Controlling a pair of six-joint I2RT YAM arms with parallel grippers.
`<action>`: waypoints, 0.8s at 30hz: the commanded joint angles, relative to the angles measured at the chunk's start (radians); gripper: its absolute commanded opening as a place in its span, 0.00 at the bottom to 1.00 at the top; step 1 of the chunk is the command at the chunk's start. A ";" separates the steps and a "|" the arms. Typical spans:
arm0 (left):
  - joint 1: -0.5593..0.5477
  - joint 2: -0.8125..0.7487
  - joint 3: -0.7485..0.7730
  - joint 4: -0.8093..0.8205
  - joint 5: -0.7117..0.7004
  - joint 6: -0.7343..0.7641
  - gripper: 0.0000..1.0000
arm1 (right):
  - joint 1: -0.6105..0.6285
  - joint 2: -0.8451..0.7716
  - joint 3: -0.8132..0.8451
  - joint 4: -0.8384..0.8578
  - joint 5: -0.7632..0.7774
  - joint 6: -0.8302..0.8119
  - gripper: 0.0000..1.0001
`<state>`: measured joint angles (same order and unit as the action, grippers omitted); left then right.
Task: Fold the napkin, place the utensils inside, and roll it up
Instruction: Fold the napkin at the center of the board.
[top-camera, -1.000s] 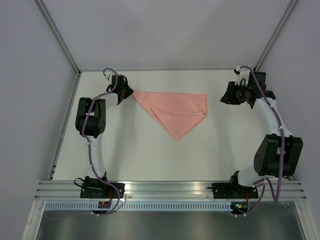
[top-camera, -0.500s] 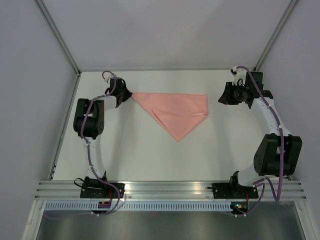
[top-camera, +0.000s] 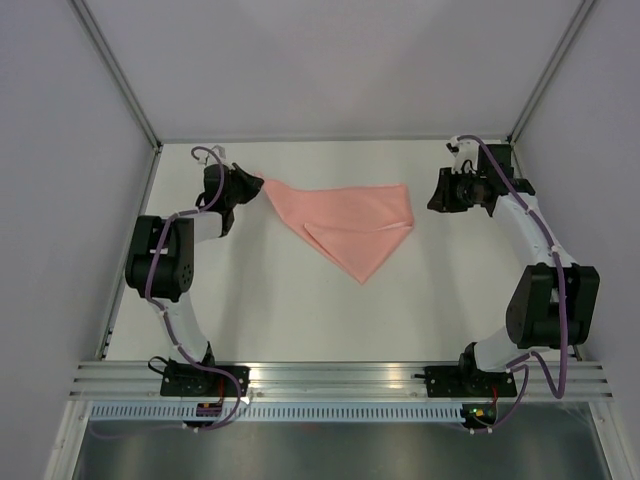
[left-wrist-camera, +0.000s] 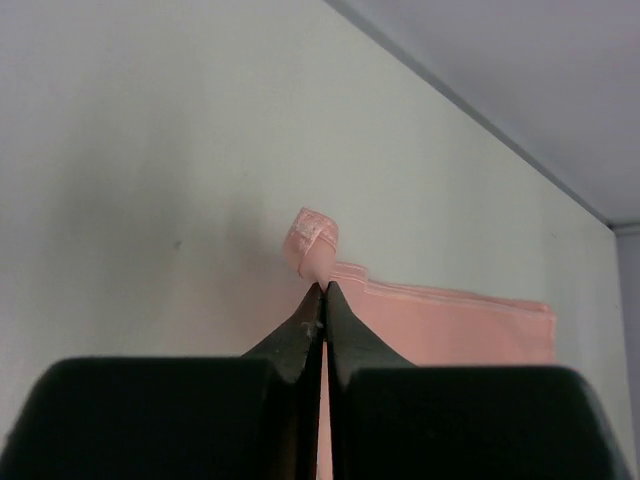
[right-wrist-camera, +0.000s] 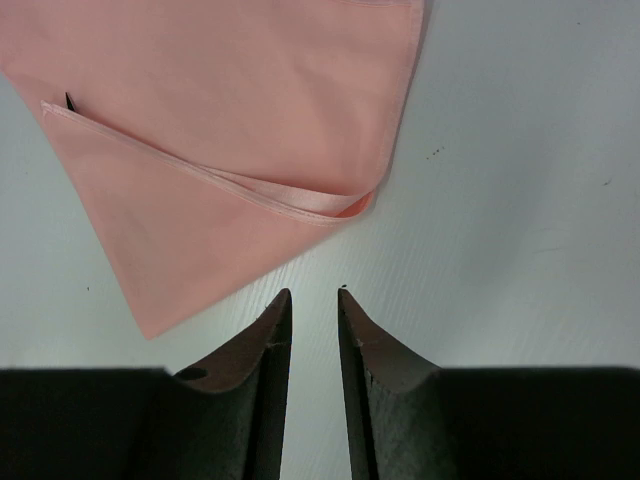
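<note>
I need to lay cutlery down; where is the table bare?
Bare: near half of the table, between the napkin and the arm bases. Crowded: the far strip, where the left gripper pinches the napkin corner and the right gripper hovers beside it.

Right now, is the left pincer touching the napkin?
Touching. In the left wrist view, the left pincer is shut on the napkin: a pink corner curls out just beyond the closed fingertips.
</note>
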<state>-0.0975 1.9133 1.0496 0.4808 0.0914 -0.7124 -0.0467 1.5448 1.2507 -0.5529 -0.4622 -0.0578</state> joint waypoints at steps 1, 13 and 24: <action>-0.001 -0.027 -0.036 0.277 0.261 0.059 0.02 | 0.022 0.015 0.033 -0.005 0.020 -0.019 0.31; -0.191 0.024 -0.023 0.303 0.829 0.284 0.02 | 0.076 0.031 0.038 -0.010 0.053 -0.030 0.30; -0.352 -0.025 -0.022 -0.080 0.755 0.619 0.02 | 0.091 0.037 0.036 -0.010 0.065 -0.034 0.30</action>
<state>-0.4267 1.9438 1.0225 0.4923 0.8463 -0.2615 0.0368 1.5707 1.2514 -0.5583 -0.4160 -0.0837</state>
